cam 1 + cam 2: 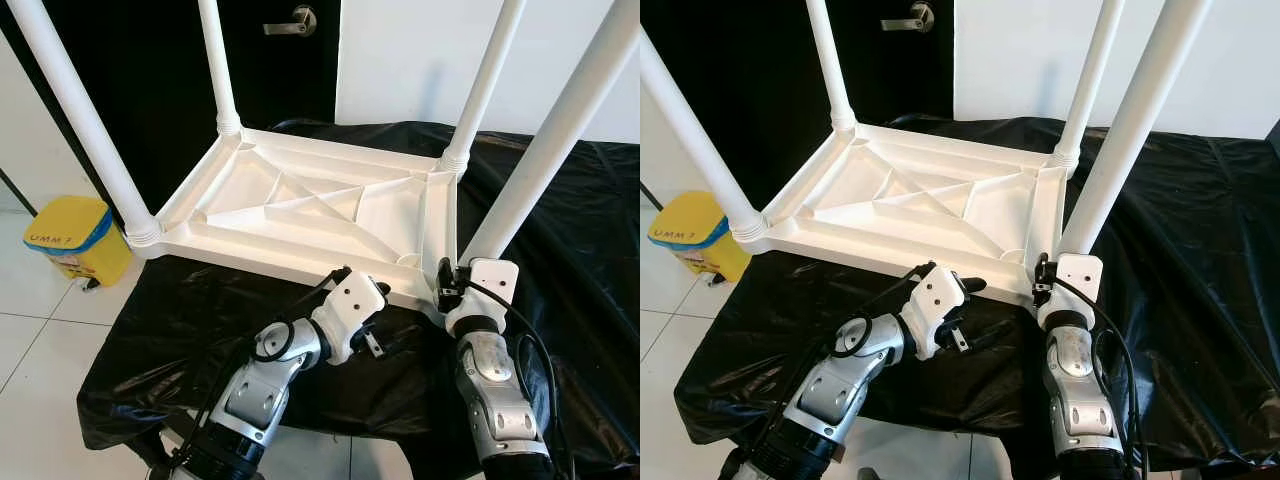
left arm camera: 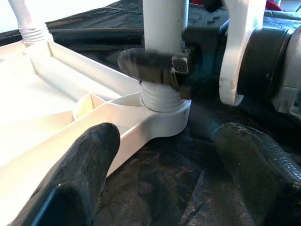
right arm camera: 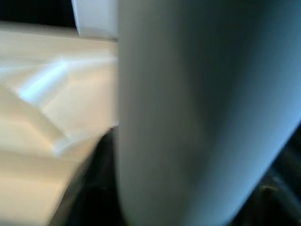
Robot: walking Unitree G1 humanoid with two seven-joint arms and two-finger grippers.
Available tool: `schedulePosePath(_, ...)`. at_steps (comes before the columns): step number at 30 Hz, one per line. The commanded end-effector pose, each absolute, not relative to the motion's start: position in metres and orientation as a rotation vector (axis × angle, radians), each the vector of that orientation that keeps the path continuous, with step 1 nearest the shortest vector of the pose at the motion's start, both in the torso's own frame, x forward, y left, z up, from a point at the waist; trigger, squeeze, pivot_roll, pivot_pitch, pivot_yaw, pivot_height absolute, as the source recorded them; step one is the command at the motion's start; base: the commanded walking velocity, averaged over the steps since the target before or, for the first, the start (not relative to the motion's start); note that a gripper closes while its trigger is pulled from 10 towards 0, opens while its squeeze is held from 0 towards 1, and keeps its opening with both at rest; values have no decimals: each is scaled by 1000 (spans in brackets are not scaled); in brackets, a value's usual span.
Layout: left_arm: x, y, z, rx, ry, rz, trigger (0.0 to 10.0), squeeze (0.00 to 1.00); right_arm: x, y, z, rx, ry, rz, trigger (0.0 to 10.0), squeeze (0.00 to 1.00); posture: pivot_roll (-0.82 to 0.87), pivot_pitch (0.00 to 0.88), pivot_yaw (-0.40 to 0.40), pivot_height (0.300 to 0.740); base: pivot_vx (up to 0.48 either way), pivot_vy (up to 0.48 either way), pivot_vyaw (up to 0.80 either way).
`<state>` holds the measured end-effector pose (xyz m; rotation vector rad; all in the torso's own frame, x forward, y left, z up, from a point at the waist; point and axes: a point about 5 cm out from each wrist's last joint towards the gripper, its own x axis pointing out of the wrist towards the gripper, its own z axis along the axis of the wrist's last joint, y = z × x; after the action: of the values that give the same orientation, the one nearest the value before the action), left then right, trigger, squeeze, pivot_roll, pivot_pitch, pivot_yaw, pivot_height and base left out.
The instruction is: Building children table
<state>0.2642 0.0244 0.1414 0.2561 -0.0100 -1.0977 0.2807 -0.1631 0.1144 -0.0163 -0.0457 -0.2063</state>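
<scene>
- Just ahead of my two end effectors, the white children's table (image 1: 300, 205) lies upside down on a surface draped in black plastic sheet (image 1: 580, 250).
- My right end effector (image 1: 447, 283) is clamped around the base of the nearest table leg (image 1: 560, 130), right above its threaded corner socket (image 2: 162, 106).
- My left end effector (image 2: 169, 155) sits beside the right one, near the table's front edge, fingers (image 2: 77, 183) spread wide, holding nothing.
- I count four legs standing upright, one per corner.
- Far off to the left end effector's side, one yellow bin (image 1: 75, 240) stands on the floor.
</scene>
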Motion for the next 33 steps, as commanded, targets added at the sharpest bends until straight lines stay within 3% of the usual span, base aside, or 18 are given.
schedulePosePath(1,268,26,139,263,-3,-1044,10000,0,277,-167,100,-21,21,-225,10000,820,-131,58,-12,740,0,0,0)
schedulePosePath(2,268,26,139,264,-3,-1045,10000,0,278,-166,102,-6,6,-203,10000,1000,-130,52,-11,740,0,0,0)
schedulePosePath(11,266,25,138,268,0,-1054,10000,0,277,-166,106,11,-59,-72,10000,1000,-128,40,-4,740,0,0,0)
schedulePosePath(14,266,24,137,275,1,-1065,10000,0,274,-176,109,-16,-84,48,10000,1000,-135,33,3,740,0,0,0)
schedulePosePath(15,266,24,137,279,1,-1072,10000,0,273,-182,110,-28,-81,123,10000,0,-140,29,6,740,0,0,0)
schedulePosePath(28,259,12,133,305,-5,-1134,10000,0,293,-198,119,-161,-61,400,10000,0,-149,5,9,740,0,0,0)
schedulePosePath(29,259,12,133,306,-6,-1135,10000,0,294,-198,119,-164,-60,410,6627,0,-147,4,8,740,0,0,0)
schedulePosePath(30,259,11,134,306,-7,-1134,10000,0,294,-198,118,-164,-59,419,0,0,-140,1,5,740,0,0,0)
schedulePosePath(33,259,12,134,307,-8,-1131,10000,0,294,-198,117,-164,-54,428,0,0,-135,0,3,740,0,0,0)
